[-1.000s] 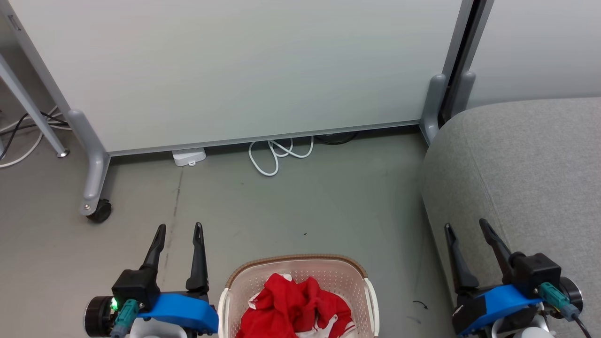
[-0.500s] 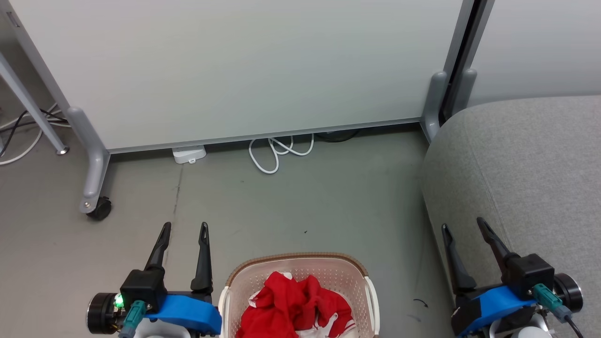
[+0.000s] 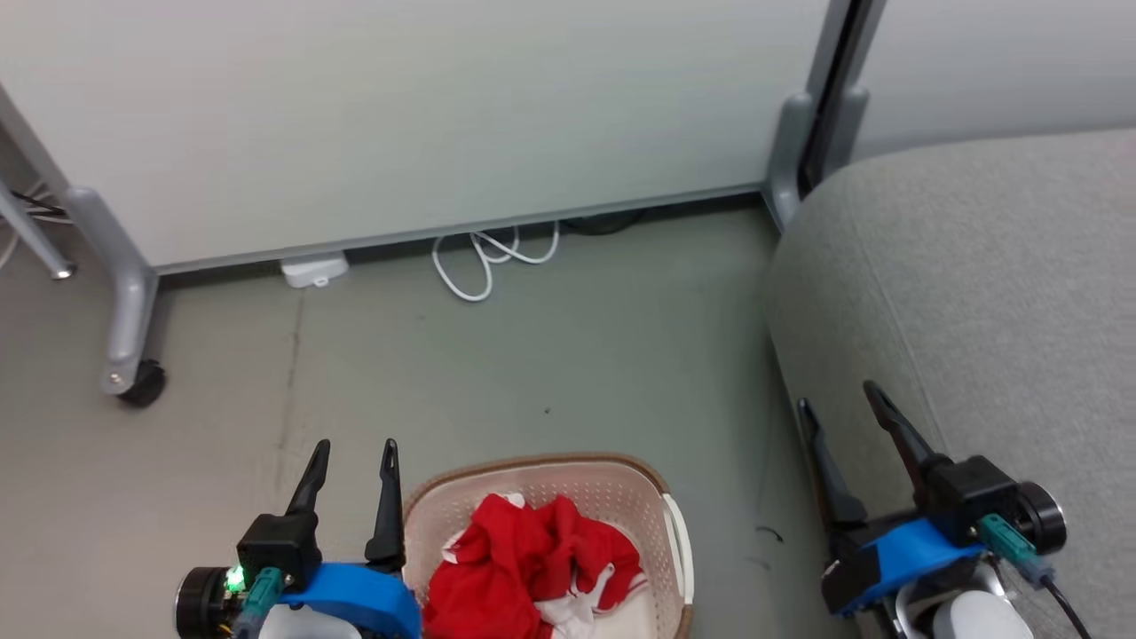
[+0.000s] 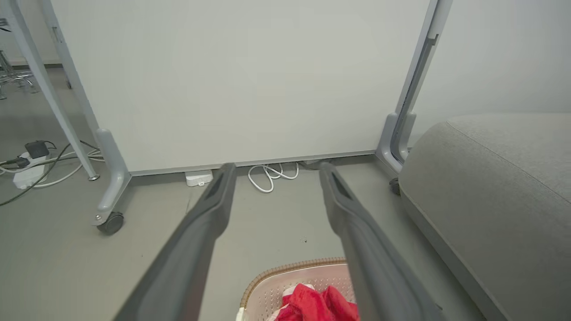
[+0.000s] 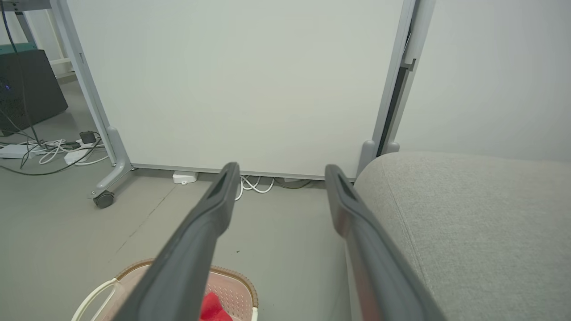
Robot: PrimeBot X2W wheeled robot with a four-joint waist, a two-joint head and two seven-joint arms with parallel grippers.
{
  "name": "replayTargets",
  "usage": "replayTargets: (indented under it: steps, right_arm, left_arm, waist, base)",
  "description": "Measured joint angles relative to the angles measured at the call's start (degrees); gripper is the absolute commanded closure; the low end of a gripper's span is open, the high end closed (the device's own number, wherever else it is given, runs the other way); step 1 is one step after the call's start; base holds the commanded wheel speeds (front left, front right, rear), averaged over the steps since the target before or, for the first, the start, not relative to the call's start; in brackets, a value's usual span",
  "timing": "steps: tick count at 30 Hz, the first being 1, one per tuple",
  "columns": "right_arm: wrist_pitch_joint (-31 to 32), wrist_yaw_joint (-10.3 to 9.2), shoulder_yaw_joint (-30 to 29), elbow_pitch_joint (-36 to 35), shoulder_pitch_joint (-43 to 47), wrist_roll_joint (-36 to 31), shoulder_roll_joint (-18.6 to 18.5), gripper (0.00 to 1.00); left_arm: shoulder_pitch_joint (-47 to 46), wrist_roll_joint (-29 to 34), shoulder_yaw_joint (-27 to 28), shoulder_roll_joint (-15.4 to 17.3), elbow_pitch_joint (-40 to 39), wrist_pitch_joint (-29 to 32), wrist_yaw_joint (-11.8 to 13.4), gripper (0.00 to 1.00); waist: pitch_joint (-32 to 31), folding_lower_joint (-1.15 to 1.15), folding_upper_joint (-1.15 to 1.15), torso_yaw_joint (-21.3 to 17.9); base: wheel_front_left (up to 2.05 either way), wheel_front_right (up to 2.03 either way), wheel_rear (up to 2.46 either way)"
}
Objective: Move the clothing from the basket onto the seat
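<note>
Red clothing [image 3: 524, 572] with white panels lies bunched in the cream basket [image 3: 621, 493], which stands on the floor at the bottom middle of the head view. The basket [image 4: 272, 290] and clothing [image 4: 319, 305] also appear low in the left wrist view, and the basket [image 5: 236, 287] with a scrap of red clothing [image 5: 214, 307] in the right wrist view. The grey seat [image 3: 985, 293] fills the right side. My left gripper [image 3: 353, 448] stands open just left of the basket. Open too, my right gripper [image 3: 839, 395] hovers by the seat's front edge. Neither holds anything.
A white partition panel [image 3: 399, 115] on grey wheeled feet [image 3: 133, 377] stands behind the basket. A coiled white cable [image 3: 484, 257] and a small white box [image 3: 312, 269] lie at its base. More cables and a power strip [image 4: 26, 171] lie far left.
The whole head view has shifted left and up, so the camera has moved. Both grippers stay open and empty; the clothing still lies in the basket.
</note>
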Motion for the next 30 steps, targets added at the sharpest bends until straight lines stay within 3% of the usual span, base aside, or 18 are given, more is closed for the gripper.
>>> replayTargets:
  steps: [10, 22, 30]
  right_arm:
    - [-1.2, 0.0, 5.7, -3.5, -4.7, 2.3, -0.1, 0.0]
    - [-3.6, 0.0, 7.7, -5.2, -10.0, 7.4, -0.2, 0.0]
    - [-4.0, 0.0, 9.4, -6.6, -12.5, 10.0, -0.2, 0.0]
  left_arm:
    - [-7.0, -1.2, -0.7, 0.3, 13.4, 1.6, -1.3, 0.0]
    - [-20.8, -1.8, -0.2, 3.9, 27.9, 7.4, -2.3, 0.0]
    - [-25.8, -1.8, -0.3, 5.7, 34.8, 10.0, -0.8, 0.0]
  waist:
    - [8.8, 0.0, 0.0, -6.5]
    - [26.2, 0.01, 0.0, -14.4]
    - [36.1, 0.02, 0.0, -17.9]
  base:
    - [0.0, 0.0, 0.0]
    - [0.0, 0.0, 0.0]
    - [0.0, 0.0, 0.0]
